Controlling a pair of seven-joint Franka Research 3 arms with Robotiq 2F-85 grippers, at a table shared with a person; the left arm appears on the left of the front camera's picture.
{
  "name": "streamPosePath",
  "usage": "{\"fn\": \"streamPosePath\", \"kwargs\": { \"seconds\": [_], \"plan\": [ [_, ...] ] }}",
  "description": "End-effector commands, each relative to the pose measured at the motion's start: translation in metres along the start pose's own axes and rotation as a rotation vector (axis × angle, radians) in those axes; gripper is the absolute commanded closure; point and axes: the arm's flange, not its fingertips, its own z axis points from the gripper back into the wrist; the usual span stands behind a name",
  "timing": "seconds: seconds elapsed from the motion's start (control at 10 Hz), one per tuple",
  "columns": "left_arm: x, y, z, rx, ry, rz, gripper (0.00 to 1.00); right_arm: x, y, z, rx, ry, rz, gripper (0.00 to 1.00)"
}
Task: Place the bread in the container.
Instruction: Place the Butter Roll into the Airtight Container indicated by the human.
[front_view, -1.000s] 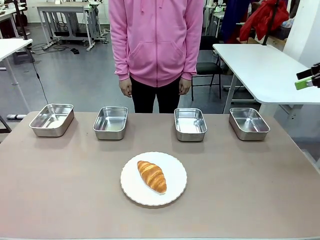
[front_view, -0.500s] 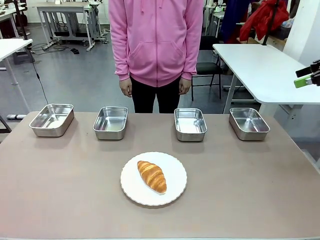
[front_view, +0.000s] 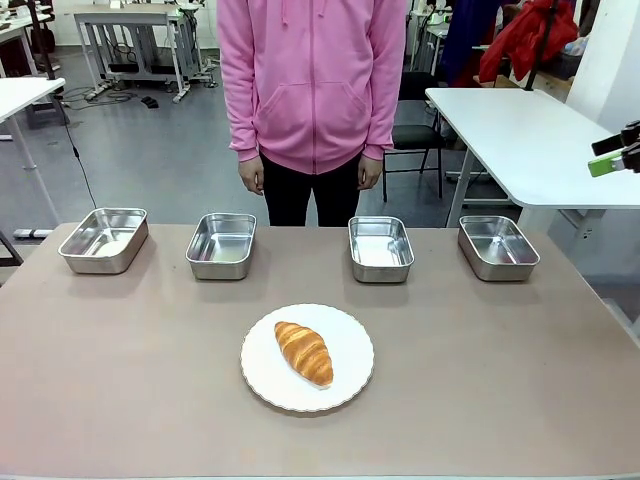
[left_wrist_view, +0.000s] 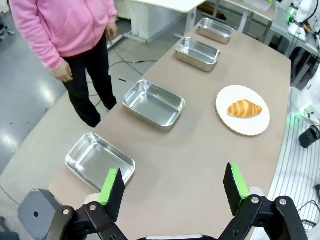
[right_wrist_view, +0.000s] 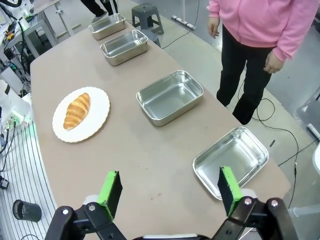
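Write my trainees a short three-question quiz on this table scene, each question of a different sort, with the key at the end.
1. True or false: the croissant lies on the white plate.
2. How many steel pans stand in a row along the far side of the table, in front of the person? A) two B) three C) four
3. Fill in the word: the left gripper hangs above the table with its jaws ____ and nothing between them.
Key: 1 true; 2 C; 3 open.
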Motion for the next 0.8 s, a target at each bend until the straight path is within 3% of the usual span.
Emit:
{"fn": "streamPosePath", "kwargs": {
  "seconds": [0.0, 0.7],
  "plan": [
    [-0.0006, -0.0005, 0.0014, 0.002, -0.003, -0.001, 0.00, 0.0017, 0.0011, 0.0003, 0.002, -0.004, 0.005, 0.00],
    [-0.0006, -0.0005, 0.0014, 0.002, -0.003, -0.001, 0.00, 0.0017, 0.0011, 0.0003, 0.002, -0.004, 0.005, 0.00]
  ]
}}
